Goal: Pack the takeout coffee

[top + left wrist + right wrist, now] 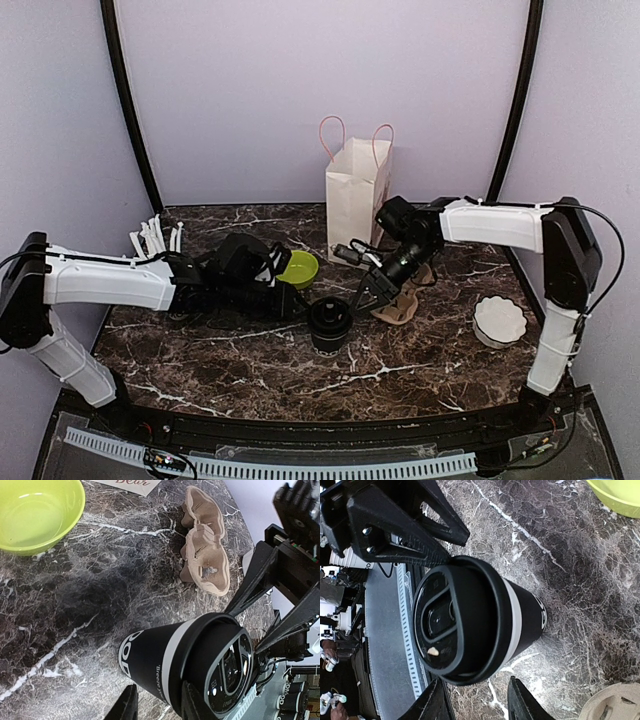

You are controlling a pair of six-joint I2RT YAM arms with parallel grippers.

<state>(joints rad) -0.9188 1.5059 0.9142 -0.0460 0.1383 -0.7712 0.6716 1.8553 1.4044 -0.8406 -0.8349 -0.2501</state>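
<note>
The takeout coffee cup (329, 322) stands upright on the marble table, black wall with a white band, its black lid (225, 667) on it. My left gripper (298, 305) is open just left of the cup. In the left wrist view (159, 687) its fingers sit at the near side of the cup (150, 657), not closed on it. My right gripper (362, 296) is open just right of the cup. In the right wrist view (475, 681) the cup (520, 622) and lid (455, 622) lie just beyond its spread fingers.
A white paper bag (355, 195) with handles stands at the back centre. A lime-green bowl (298, 268) sits behind the left gripper. A brown pulp cup carrier (400, 303) lies under the right arm. A white fluted dish (498, 320) is at the right, white straws (155, 238) at the far left.
</note>
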